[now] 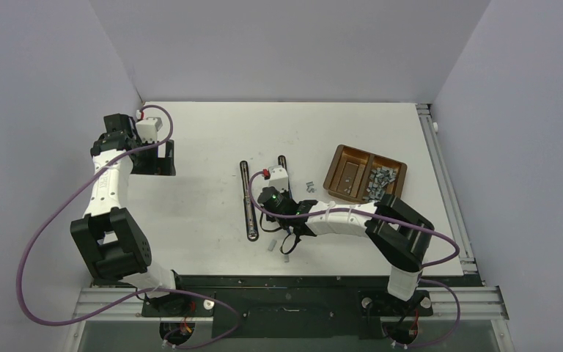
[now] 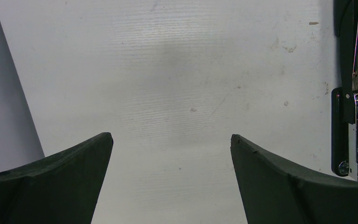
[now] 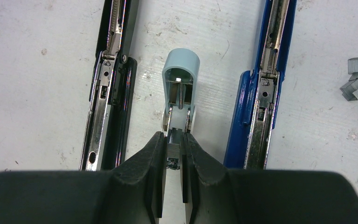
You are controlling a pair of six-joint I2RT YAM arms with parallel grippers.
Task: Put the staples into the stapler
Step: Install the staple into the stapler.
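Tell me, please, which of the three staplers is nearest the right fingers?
The small blue-grey stapler in the middle, at the fingers; the black stapler and blue stapler flank it.

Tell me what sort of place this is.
Probably a robotics lab test cell, not an office: a white table boxed in by plain panels, two robot arms bolted to a metal frame at its edge, plus an opened stapler and a brown tray of staples.

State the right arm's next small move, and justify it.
Probably ease the right gripper down to seat the staple strip it appears to pinch into the open channel of the small grey stapler: the strip is lined up with that channel, not yet released.
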